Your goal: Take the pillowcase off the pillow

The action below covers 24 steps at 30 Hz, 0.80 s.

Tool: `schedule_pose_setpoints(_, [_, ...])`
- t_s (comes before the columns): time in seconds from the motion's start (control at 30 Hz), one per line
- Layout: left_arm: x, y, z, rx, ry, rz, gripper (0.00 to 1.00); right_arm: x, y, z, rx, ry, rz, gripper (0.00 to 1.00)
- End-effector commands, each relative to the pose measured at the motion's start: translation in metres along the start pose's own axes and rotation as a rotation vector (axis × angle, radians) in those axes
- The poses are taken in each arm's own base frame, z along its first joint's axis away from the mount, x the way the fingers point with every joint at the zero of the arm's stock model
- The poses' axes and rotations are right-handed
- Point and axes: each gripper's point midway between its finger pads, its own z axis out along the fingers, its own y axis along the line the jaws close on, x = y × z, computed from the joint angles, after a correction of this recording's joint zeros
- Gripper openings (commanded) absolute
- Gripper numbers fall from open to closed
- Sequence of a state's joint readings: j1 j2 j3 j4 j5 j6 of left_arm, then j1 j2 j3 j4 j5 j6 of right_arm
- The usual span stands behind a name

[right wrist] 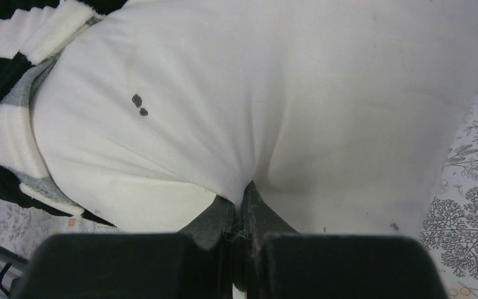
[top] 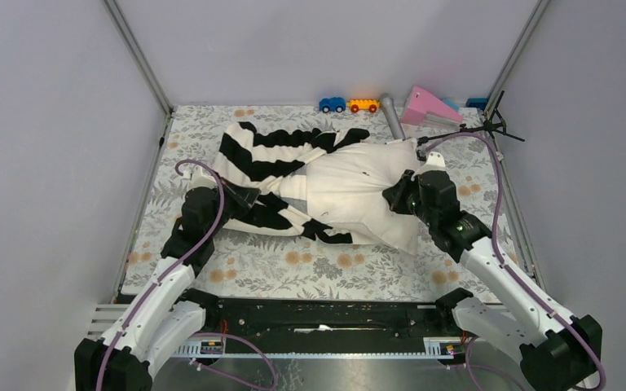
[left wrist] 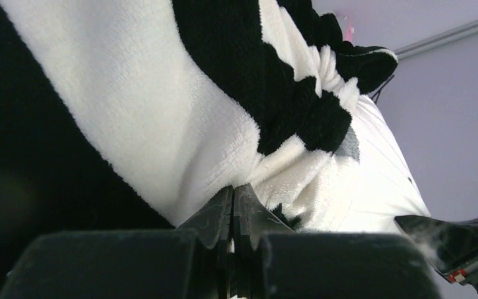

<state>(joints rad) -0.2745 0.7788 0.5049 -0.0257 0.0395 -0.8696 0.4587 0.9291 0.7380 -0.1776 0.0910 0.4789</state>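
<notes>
Pillow [top: 359, 194] blocks centre; toy cars [top: 332, 104] line far edge.

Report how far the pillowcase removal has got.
Done: the pillowcase is bunched over the left end, so the right half of the pillow lies bare. In hand: the left fingers are shut on striped fabric, the right fingers shut on the bare pillow. Left: pulling the cover off the end that it covers.
</notes>
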Motion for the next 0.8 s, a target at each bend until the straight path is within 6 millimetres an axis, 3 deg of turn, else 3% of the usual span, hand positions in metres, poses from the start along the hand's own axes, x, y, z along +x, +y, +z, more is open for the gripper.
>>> schedule_pose_setpoints(0.0, [-0.048,0.027,0.001,-0.101,-0.191,0.071,0.0,-0.032,-0.046,0.001,0.185,-0.147,0.04,0.0])
schedule_pose_setpoints(0.1, [-0.026,-0.004,0.01,0.039,-0.043,0.102,0.0,-0.027,-0.017,0.013,0.046,-0.088,0.063,0.0])
schedule_pose_setpoints(0.17, [-0.012,-0.025,0.012,0.093,0.036,0.134,0.07,-0.03,0.001,0.02,-0.031,-0.065,0.088,0.0])
schedule_pose_setpoints(0.27, [0.008,-0.069,0.003,0.172,0.1,0.215,0.24,-0.042,0.026,0.027,-0.132,-0.062,0.121,0.0])
schedule_pose_setpoints(0.4, [0.027,-0.118,-0.023,0.237,0.113,0.306,0.55,-0.065,0.053,0.033,-0.23,-0.095,0.173,0.0])
schedule_pose_setpoints(0.6, [0.041,-0.129,-0.048,0.123,0.07,0.331,0.76,-0.1,0.088,0.034,-0.341,-0.116,0.196,0.0])
schedule_pose_setpoints(0.77, [0.087,-0.137,-0.064,0.177,0.123,0.272,0.78,-0.113,0.103,0.033,-0.383,-0.121,0.197,0.0])
